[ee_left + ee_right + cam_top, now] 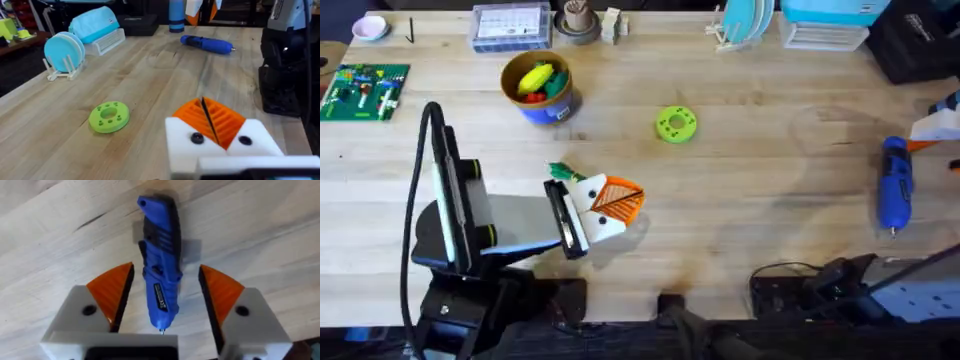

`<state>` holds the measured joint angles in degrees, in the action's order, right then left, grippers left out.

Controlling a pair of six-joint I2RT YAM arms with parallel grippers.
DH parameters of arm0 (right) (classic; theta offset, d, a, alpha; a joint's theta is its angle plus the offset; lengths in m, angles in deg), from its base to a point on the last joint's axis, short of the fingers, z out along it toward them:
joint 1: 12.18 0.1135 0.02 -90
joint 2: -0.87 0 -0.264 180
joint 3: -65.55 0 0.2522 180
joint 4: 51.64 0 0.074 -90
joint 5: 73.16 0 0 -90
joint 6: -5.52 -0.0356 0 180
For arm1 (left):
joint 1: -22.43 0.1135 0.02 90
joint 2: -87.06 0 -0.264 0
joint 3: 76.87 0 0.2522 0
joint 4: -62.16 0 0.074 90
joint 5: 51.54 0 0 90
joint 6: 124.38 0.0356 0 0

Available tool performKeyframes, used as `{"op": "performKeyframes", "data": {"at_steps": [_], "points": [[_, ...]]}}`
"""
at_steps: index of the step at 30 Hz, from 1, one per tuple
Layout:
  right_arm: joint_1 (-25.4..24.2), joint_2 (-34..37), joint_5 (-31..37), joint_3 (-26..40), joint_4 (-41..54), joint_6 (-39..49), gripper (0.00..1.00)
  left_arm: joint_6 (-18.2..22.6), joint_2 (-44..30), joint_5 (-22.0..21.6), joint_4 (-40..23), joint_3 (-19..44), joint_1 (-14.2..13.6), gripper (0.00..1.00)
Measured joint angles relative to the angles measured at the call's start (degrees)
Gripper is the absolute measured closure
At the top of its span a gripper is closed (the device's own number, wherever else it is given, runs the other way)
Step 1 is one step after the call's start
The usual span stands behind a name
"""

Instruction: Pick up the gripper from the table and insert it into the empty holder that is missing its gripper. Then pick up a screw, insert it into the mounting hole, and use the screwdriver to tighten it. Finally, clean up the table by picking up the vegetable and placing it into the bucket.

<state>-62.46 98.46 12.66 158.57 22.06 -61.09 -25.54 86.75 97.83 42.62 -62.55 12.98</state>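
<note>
The blue screwdriver (895, 185) lies flat near the table's right edge (bit toward the arms); the bucket (540, 88) stands upright, toy food inside.

My fingers (220, 300) are white with ribbed orange pads. The screwdriver (161, 270) is blue with black grip, the bucket (542, 90) blue, the ring disc (675, 124) bright green.

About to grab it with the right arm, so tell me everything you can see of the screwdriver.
The screwdriver is a slim blue pen-shaped tool, plastic by its look, with a black grip panel and a small label on its body. A thin metal bit shows at one end. It lies flat on the wooden table near the right edge. The right gripper hangs open over it, an orange pad on either side, neither touching it.
</note>
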Motion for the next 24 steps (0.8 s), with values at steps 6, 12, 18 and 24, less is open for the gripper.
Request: {"op": "performKeyframes", "data": {"at_steps": [6, 12, 18, 24], "points": [[0.0, 5.5, -1.5, 0.0, -4.8, 2.9, 0.156, 0.0, 0.0, 0.0, 0.0, 0.0, 0.0, 0.997], [0.2, 8.6, -3.3, 0.0, -5.0, 6.2, 0.156, 0.0, 0.0, 0.0, 0.0, 0.0, 0.0, 0.997], [0.3, 11.5, -4.7, 0.0, -5.3, 7.1, 0.156, 0.0, 0.0, 0.0, 0.0, 0.0, 0.0, 0.997], [0.7, 12.5, -4.9, 0.0, -5.2, 7.1, 0.156, 0.0, 0.0, 0.0, 0.0, 0.0, 0.0, 0.997]]}}
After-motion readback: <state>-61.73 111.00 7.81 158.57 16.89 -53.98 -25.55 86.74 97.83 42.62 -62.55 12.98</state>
